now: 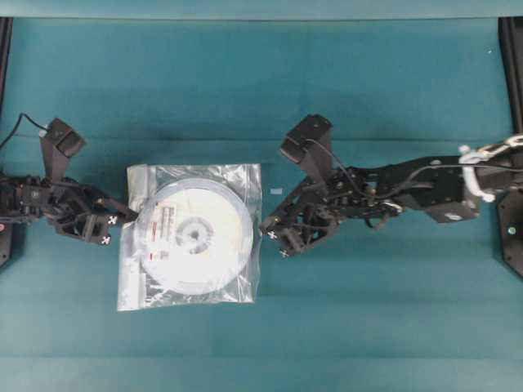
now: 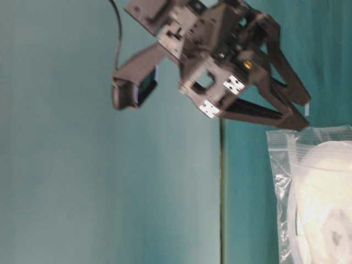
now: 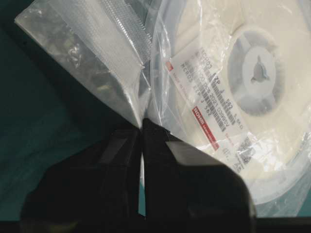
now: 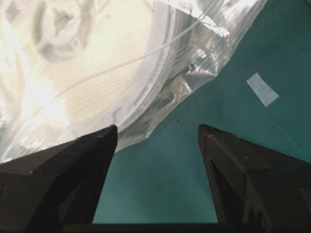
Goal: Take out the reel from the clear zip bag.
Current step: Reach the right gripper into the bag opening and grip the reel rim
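Observation:
The clear zip bag (image 1: 245, 175) lies flat on the teal table with the white reel (image 1: 196, 235) inside it, label facing up. Its zip strip runs along the right edge. My left gripper (image 1: 131, 215) is shut on the left edge of the bag; in the left wrist view the gripper (image 3: 142, 125) pinches the plastic at the end away from the zip strip (image 3: 121, 34), with the reel (image 3: 252, 73) just beyond. My right gripper (image 1: 266, 227) is open and empty at the bag's right edge. In the right wrist view the gripper (image 4: 158, 128) shows bare table between its jaws, with the bag (image 4: 209, 48) and reel (image 4: 97, 68) ahead.
A small white scrap (image 1: 275, 191) lies on the table just right of the bag; it also shows in the right wrist view (image 4: 262, 90). The table-level view shows the right gripper (image 2: 300, 124) at the bag's corner (image 2: 280, 181).

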Robot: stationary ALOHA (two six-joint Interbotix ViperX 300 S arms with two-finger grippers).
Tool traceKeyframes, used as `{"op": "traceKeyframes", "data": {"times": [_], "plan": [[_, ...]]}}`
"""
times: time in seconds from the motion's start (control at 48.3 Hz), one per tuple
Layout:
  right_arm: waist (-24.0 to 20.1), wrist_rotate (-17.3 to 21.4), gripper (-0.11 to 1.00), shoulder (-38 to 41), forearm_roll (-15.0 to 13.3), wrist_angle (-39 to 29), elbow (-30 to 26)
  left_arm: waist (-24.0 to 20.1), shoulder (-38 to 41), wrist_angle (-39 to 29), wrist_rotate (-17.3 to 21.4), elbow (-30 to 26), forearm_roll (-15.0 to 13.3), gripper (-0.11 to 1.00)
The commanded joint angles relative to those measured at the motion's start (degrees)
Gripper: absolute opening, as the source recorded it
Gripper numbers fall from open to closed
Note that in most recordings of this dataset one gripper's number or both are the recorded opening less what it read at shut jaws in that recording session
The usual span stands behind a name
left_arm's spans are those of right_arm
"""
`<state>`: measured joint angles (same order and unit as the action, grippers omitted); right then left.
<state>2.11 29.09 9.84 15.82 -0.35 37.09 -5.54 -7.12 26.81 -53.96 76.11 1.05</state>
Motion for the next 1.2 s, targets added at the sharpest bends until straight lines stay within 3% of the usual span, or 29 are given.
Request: {"op": "traceKeyframes", "data": {"times": [0.0,0.372,0.683,1.179], "plan": [[-0.09,0.7,0.83,0.97,0.18,0.26,-2.02,0.0,0.0,-0.35,0.09,-0.35,0.18,-0.01],[0.44,0.79,0.83,4.13,0.18,0.0,-6.33,0.0,0.0,-0.35,0.18,-0.18,0.18,-0.01],[0.44,6.77,0.83,6.06,1.58,-0.18,-6.77,0.0,0.0,-0.35,0.18,-0.18,0.18,-0.01],[-0.26,8.53,0.82,8.44,1.49,-0.44,-9.76,0.09,0.18,-0.44,0.09,-0.26,0.18,-0.01]]}}
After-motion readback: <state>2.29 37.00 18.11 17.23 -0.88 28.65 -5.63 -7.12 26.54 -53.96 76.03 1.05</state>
